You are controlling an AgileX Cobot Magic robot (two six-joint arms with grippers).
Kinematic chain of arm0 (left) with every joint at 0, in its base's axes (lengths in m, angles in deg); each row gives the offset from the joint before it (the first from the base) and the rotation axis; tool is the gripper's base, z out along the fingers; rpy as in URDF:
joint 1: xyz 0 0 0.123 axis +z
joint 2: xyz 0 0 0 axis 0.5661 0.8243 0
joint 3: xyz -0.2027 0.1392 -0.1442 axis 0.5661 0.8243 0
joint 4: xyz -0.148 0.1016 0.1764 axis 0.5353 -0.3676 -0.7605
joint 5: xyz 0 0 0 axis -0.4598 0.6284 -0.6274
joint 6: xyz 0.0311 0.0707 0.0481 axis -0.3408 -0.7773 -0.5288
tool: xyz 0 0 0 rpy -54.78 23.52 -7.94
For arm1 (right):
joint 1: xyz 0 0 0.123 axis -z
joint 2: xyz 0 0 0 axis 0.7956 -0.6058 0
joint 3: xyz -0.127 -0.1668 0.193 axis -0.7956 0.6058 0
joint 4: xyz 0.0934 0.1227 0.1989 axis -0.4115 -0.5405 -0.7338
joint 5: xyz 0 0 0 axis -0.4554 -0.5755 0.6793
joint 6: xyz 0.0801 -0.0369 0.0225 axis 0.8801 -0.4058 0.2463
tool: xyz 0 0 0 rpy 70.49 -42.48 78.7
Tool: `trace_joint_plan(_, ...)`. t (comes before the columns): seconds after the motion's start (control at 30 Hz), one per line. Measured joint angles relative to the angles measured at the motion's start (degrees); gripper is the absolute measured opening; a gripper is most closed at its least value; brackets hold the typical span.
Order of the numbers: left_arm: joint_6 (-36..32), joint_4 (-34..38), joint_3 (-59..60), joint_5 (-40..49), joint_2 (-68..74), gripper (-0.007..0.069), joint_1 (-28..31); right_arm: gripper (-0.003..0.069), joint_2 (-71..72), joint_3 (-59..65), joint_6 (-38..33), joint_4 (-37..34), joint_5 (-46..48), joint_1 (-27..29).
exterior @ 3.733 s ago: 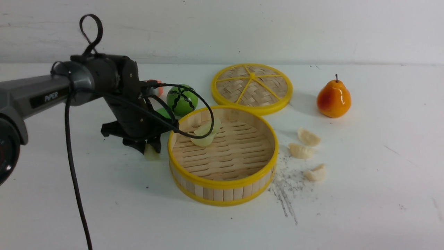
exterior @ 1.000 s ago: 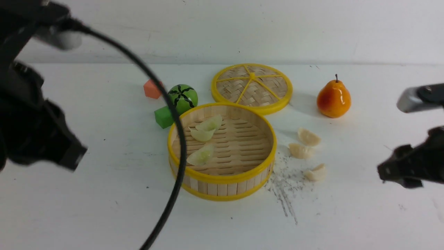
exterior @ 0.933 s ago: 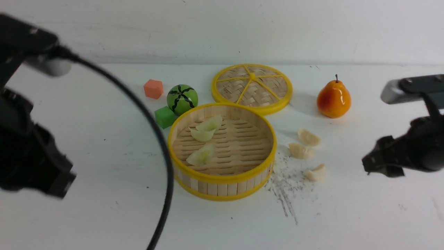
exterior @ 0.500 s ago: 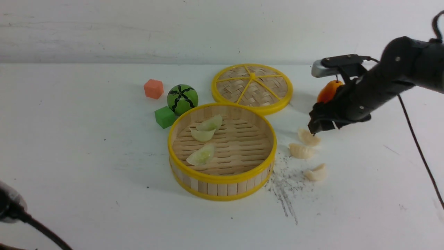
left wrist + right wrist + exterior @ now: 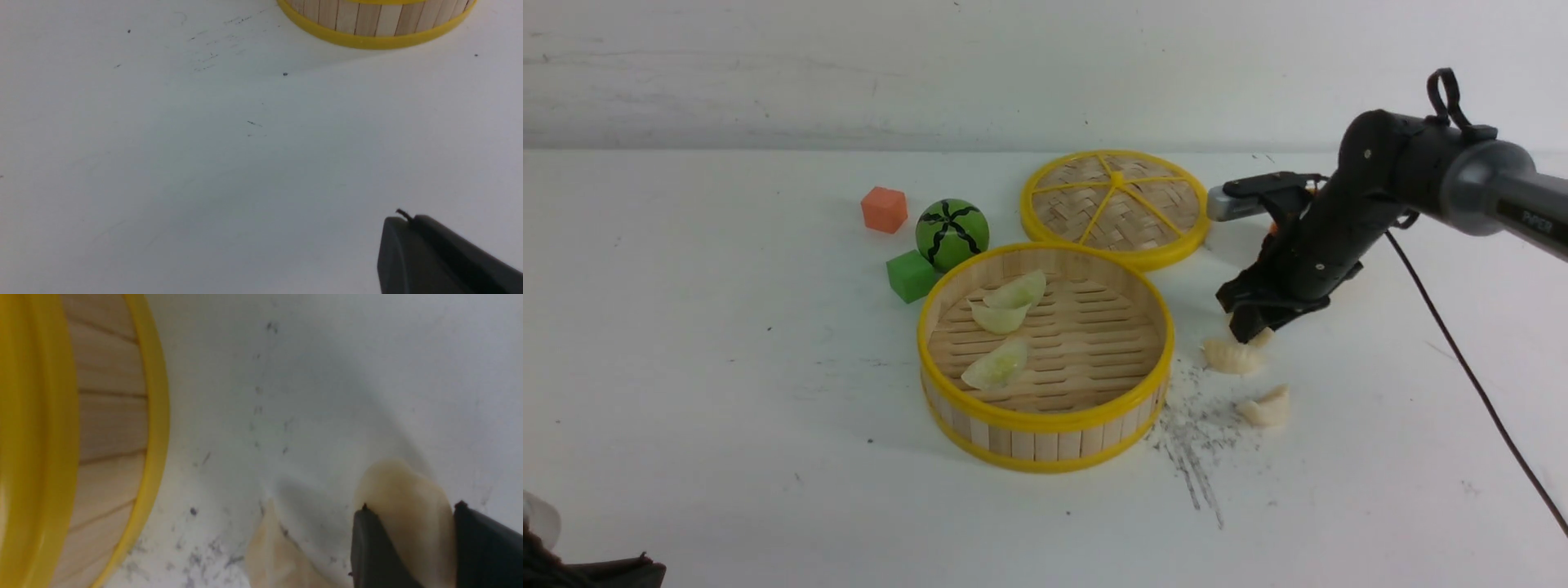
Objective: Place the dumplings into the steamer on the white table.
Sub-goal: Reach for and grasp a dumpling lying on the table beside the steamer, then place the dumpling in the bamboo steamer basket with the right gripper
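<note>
Front view faces forward, wrist views close, sharing steamer (image 5: 1045, 445)

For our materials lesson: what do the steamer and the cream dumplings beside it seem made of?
Steamer: apparently bamboo or pale wood, matt, with visible grain and slats; yellow rims look like smooth plastic. Cream dumplings: probably moulded plastic or rubber, slightly waxy and translucent, pleats pressed in; uncertain.

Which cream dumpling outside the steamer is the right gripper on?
The far cream dumpling, between the fingers of the right gripper; the other two lie free, nearer the camera.
</note>
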Motion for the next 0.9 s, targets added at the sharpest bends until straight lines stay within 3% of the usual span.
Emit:
trace_joint_plan(0.23,0.0,-0.1,0.0,-2.2,0.0,-0.0013,0.0,0.0237,8.0,-4.3,-5.0,0.2,4.3,-1.2)
trace_joint_plan(0.43,0.0,-0.1,0.0,-3.2,0.0,-0.0013,0.0,0.0237,11.4,-6.7,-21.0,-9.9,0.6,-10.1)
trace_joint_plan(0.53,0.0,0.1,0.0,-3.2,0.0,-0.0013,0.0,0.0237,8.5,-6.7,-25.3,-11.1,-1.7,-13.5)
trace_joint_plan(0.9,0.0,2.9,0.0,-3.1,0.0,-0.0013,0.0,0.0237,-1.2,-6.0,-26.2,-4.7,-7.3,-15.5)
